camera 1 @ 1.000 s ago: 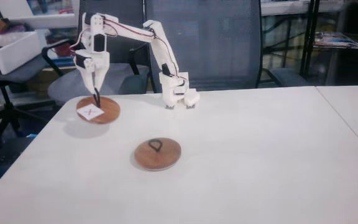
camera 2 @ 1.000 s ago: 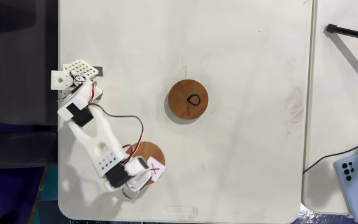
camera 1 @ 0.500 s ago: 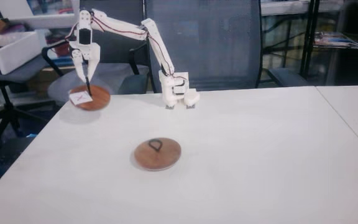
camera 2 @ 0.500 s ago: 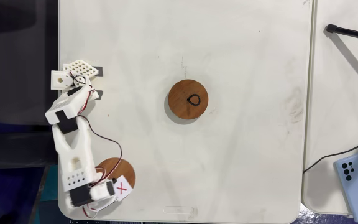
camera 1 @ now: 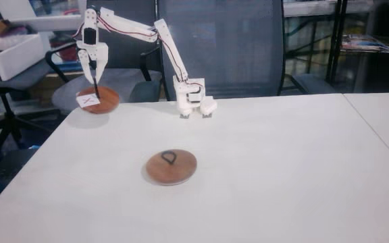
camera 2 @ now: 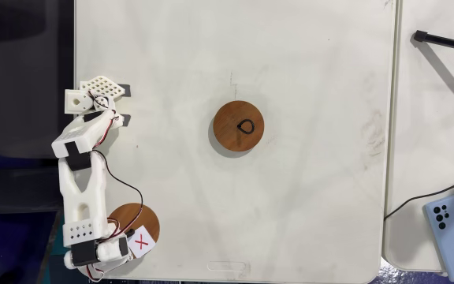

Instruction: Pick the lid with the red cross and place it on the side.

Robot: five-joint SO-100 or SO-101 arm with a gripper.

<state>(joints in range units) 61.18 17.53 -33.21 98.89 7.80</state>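
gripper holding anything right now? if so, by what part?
Yes: the gripper holds the lid with the red cross by its thin black loop handle, at the table's corner.

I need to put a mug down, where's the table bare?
Bare: the wide stretch between the unlabelled wooden lid and the table's right edge, and above that lid. Crowded: the lower left corner, where the gripper holds the red-cross lid.

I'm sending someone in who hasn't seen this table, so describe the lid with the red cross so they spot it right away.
Start at the white table and follow the white robot arm out to its gripper near the table's corner. There sits the lid with the red cross, a small brown wooden disc. Unlike the plain brown disc mid-table, it carries a white label with a red X.
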